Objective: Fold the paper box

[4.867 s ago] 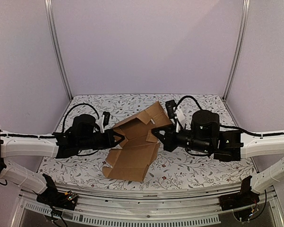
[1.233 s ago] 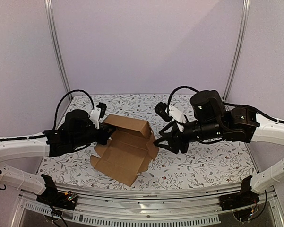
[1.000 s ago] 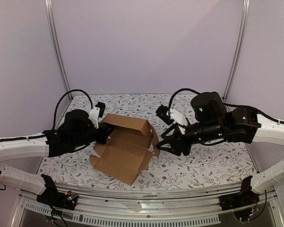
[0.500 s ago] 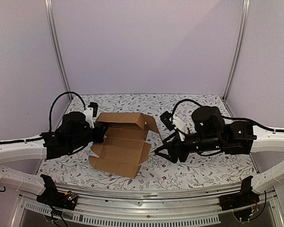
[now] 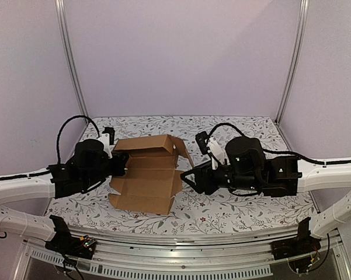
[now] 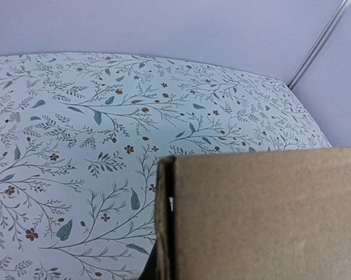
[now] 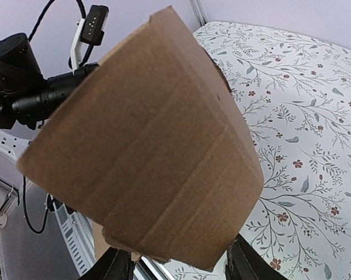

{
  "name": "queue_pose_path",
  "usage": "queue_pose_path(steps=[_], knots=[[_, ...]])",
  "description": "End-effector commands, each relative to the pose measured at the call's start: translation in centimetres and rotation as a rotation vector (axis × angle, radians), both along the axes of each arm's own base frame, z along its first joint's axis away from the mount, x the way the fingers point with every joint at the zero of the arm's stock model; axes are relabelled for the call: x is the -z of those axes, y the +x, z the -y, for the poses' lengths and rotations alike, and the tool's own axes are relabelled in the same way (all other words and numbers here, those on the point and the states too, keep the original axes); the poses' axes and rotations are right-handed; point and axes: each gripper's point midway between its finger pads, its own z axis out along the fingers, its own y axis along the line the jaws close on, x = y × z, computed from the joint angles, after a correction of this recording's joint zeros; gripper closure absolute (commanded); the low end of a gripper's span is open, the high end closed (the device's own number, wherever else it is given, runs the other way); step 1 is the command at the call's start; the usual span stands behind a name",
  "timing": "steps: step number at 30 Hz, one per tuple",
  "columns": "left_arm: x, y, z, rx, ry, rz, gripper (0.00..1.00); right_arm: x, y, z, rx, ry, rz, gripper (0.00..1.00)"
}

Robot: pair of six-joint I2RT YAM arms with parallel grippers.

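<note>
The paper box [image 5: 146, 184] is plain brown cardboard, half folded, held above the flowered table left of centre. Its base panel is flat, its back wall [image 5: 147, 144] stands up, and a side flap [image 5: 184, 153] leans out at the right. My left gripper [image 5: 121, 165] is shut on the box's left wall; in the left wrist view the cardboard [image 6: 263, 216] hides the fingers. My right gripper [image 5: 190, 178] is open at the box's right edge. In the right wrist view a cardboard flap [image 7: 146, 151] hangs over the gap between its two spread fingertips [image 7: 115, 267].
A flowered cloth [image 5: 233, 210] covers the table. Purple walls with metal posts [image 5: 292, 58] close it in at the back and sides. The left arm's black cable [image 5: 67, 125] loops above its wrist. A metal rail [image 5: 175, 242] runs along the near edge.
The left gripper has pulled the box to the left and turned it square to the table edge. The right gripper is still by the box's right flap.
</note>
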Motion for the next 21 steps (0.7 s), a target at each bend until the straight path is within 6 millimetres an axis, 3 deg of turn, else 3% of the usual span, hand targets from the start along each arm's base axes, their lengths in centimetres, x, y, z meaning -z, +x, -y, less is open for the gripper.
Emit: queue_pose_path(steps=[1, 16, 21], knots=[[-0.1, -0.5, -0.5, -0.014, -0.026, -0.004, 1.0, 0.6, 0.9, -0.2, 0.079, 0.012, -0.018, 0.47], [-1.2, -1.5, -0.1, 0.03, -0.113, -0.008, 1.0, 2.3, 0.8, 0.0, 0.098, -0.021, -0.032, 0.58], [-1.8, -2.1, 0.5, 0.076, -0.174, -0.012, 1.0, 2.3, 0.2, 0.3, 0.075, 0.014, -0.036, 0.67]])
